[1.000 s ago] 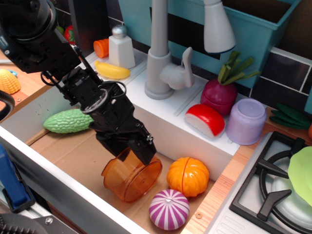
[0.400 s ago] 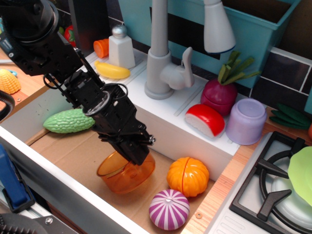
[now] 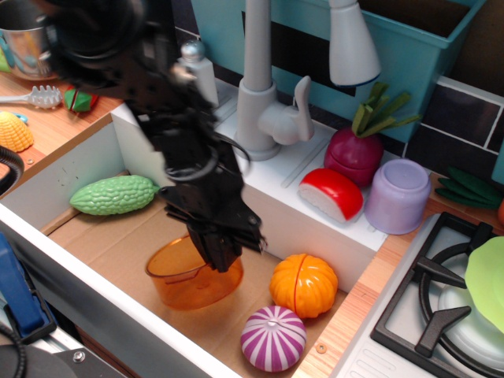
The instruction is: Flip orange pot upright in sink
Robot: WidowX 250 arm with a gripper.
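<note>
The orange pot [image 3: 189, 276] sits upright, mouth up, on the brown floor of the sink [image 3: 102, 236], left of the ribbed orange pumpkin toy [image 3: 304, 284] and the purple striped onion toy [image 3: 273, 337]. The black gripper [image 3: 223, 250] is motion-blurred at the pot's rear rim; its fingers are narrow, but whether they are holding the rim I cannot tell. A green bumpy gourd [image 3: 113, 194] lies at the sink's left end. No readable writing or labels appear anywhere.

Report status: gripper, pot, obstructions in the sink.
Gripper at orange pot back rim; motion-blurred, fingers narrow, hold on rim unclear. Pot upright, mouth up, on sink floor. Orange pumpkin toy, striped purple toy close on its right.
</note>
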